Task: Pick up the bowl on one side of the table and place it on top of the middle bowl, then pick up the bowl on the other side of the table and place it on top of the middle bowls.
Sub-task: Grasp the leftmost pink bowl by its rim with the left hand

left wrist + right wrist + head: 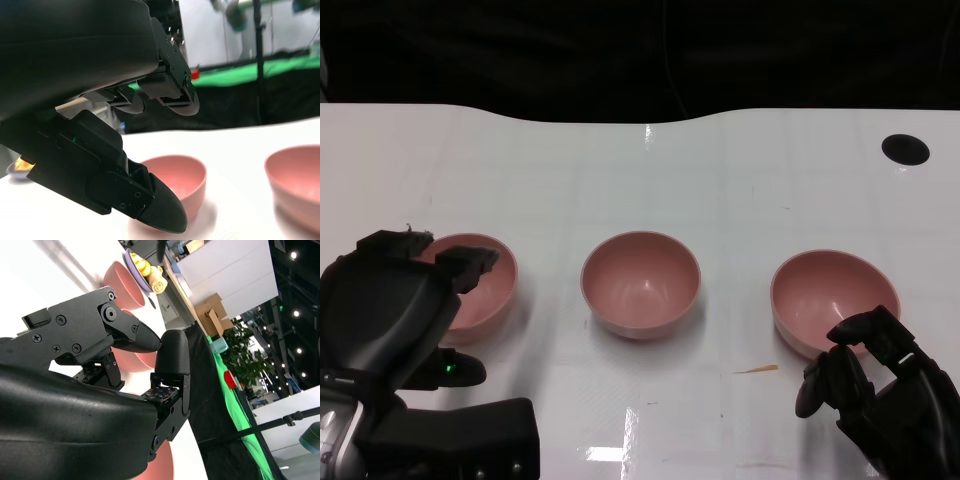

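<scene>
Three pink bowls stand in a row on the white table (640,180): the left bowl (485,290), the middle bowl (640,282) and the right bowl (830,298). My left hand (400,305) hovers at the left bowl's near-left rim, fingers over the rim and thumb outside, holding nothing. In the left wrist view the left bowl (187,177) lies beyond the spread fingers (170,92) and the middle bowl (295,180) beside it. My right hand (875,375) sits at the near edge of the right bowl, fingers curved and closed against the thumb, empty.
A round black hole (905,149) marks the table's far right. A small orange mark (757,370) lies in front of the right bowl. The right wrist view shows a purple plate with yellow items (142,267) on the table's left end and cardboard boxes (212,315) beyond the table.
</scene>
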`<action>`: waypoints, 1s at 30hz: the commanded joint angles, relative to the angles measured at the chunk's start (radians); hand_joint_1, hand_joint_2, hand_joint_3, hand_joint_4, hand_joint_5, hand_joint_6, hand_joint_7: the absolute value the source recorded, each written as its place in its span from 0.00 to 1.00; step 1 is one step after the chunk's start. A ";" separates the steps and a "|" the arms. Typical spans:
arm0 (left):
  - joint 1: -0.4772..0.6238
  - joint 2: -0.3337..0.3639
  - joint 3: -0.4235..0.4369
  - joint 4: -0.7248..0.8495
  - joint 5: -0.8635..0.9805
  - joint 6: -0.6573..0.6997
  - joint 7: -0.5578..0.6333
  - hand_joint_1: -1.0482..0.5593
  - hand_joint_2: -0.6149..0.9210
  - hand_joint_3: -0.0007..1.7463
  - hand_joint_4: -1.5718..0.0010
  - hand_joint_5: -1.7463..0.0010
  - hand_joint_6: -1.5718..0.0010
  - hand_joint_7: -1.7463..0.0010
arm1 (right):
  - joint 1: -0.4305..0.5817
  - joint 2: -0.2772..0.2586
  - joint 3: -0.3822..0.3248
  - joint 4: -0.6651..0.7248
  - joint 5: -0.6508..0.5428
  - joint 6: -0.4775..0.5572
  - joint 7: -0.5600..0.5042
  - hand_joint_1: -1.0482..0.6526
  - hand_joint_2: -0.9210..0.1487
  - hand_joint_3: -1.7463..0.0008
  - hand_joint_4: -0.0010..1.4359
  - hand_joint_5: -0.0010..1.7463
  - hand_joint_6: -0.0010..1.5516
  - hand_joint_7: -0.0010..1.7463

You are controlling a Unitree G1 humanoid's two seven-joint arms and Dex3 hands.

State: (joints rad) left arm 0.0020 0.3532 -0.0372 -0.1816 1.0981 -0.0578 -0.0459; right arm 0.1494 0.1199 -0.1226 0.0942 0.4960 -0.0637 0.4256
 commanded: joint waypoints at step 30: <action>-0.324 0.078 -0.238 0.675 -0.206 -0.052 0.247 0.13 1.00 0.07 0.65 0.98 0.62 0.99 | 0.007 -0.001 -0.005 -0.015 0.004 0.004 -0.010 0.60 0.18 0.44 0.53 1.00 0.32 0.99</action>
State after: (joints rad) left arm -0.3024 0.4144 -0.2671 0.4584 0.9028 -0.1004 0.1769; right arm 0.1525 0.1225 -0.1197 0.0870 0.4951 -0.0514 0.4130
